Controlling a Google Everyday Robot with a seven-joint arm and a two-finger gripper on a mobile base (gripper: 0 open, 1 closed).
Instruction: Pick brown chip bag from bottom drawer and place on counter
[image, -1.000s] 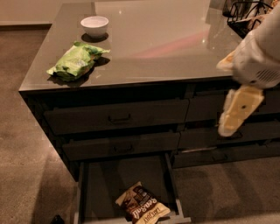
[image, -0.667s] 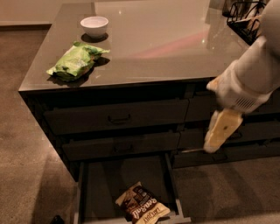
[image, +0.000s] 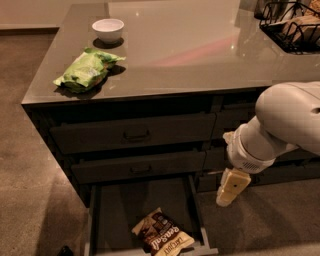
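The brown chip bag (image: 162, 235) lies flat on the floor of the open bottom drawer (image: 120, 210), near its front right corner. It has a dark brown upper part and a tan lower part with white lettering. My gripper (image: 231, 189) hangs from the white arm at the right, above and to the right of the drawer, beside its right rail and apart from the bag. It holds nothing. The glossy counter (image: 200, 45) stretches over the drawers.
A light-green bag (image: 86, 71) and a white bowl (image: 108, 29) sit on the counter's left part. A black wire basket (image: 292, 25) stands at the back right. Two closed drawers with bar handles (image: 136, 135) are above the open one. Brown floor surrounds the cabinet.
My arm and gripper have moved down and to the left, from beside the upper drawers toward the open bottom drawer. The bag has not moved.
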